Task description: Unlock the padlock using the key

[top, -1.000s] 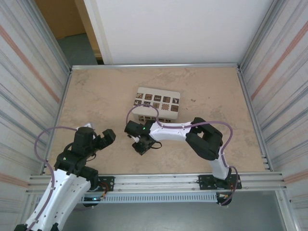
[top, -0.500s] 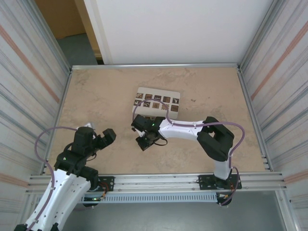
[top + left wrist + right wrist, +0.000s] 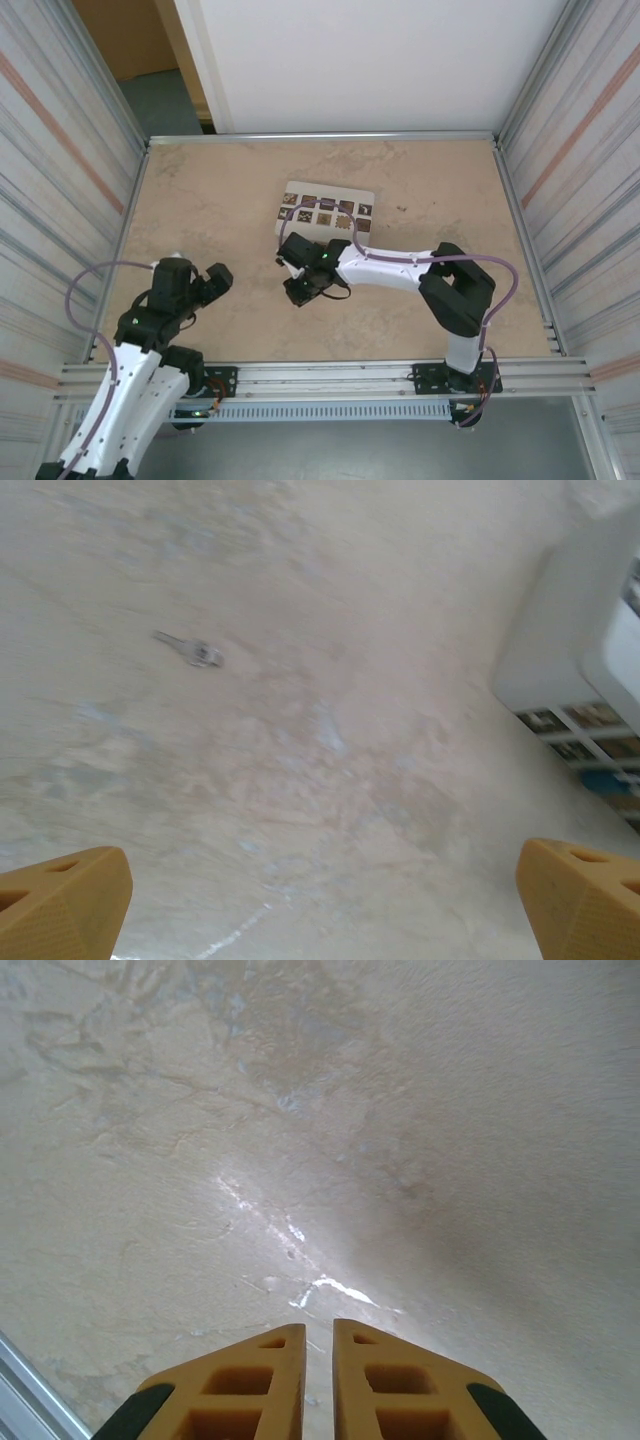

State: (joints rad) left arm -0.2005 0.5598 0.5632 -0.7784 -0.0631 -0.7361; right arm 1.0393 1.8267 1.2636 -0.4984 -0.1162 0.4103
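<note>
A small metallic key (image 3: pixel 194 652) lies flat on the tabletop, well ahead and to the left of my left gripper (image 3: pixel 320 910). That gripper is open, its orange fingertips (image 3: pixel 62 900) far apart with nothing between them. A small blue piece (image 3: pixel 606 781), apparently the padlock, shows against the near side of the pale patterned box (image 3: pixel 575 650). My left gripper (image 3: pixel 214 280) hovers at the near left. My right gripper (image 3: pixel 300 290) points down at bare table just in front of the box (image 3: pixel 325 214). Its fingers (image 3: pixel 280 1360) stand almost together and hold nothing.
Metal rails (image 3: pixel 320 375) run along the near edge, and ribbed walls (image 3: pixel 60 200) close in the left and right sides. The right arm's long white link (image 3: pixel 390 268) stretches across the near middle of the table.
The right arm has drawn back a little to the right, shifting its gripper slightly toward the box. The left gripper has drawn back a bit to the left.
</note>
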